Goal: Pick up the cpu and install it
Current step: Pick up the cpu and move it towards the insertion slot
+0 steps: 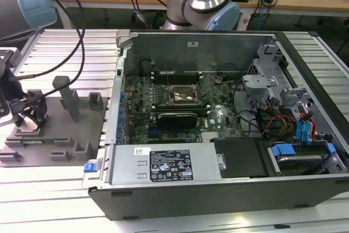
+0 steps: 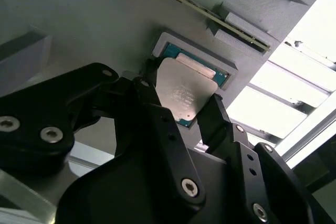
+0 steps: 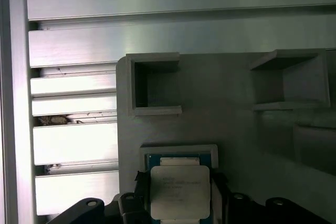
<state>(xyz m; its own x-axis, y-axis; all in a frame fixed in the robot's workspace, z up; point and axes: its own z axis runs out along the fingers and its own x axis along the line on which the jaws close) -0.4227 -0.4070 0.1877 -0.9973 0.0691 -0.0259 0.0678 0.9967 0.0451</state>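
The cpu (image 2: 184, 93) is a flat square chip with a silver top and a green rim. It sits in a shallow square pocket of the grey fixture plate (image 1: 60, 135), and in the first wrist view the cpu (image 3: 180, 190) lies level in that pocket. My gripper (image 1: 30, 115) hangs over the plate at the exterior view's left. In both wrist views the gripper (image 2: 182, 90) (image 3: 180, 182) has its black fingers (image 2: 157, 103) pressed against two opposite edges of the chip. The motherboard socket (image 1: 182, 95) stands open inside the computer case.
The open computer case (image 1: 218, 189) fills the exterior view's middle and right, with cables, drive bays and a power supply inside. Upright grey fixture blocks (image 1: 70, 99) rise from the plate beside the gripper. Two open boxes (image 3: 155, 85) sit on the plate past the pocket. Ribbed aluminium table (image 3: 73, 35) surrounds it.
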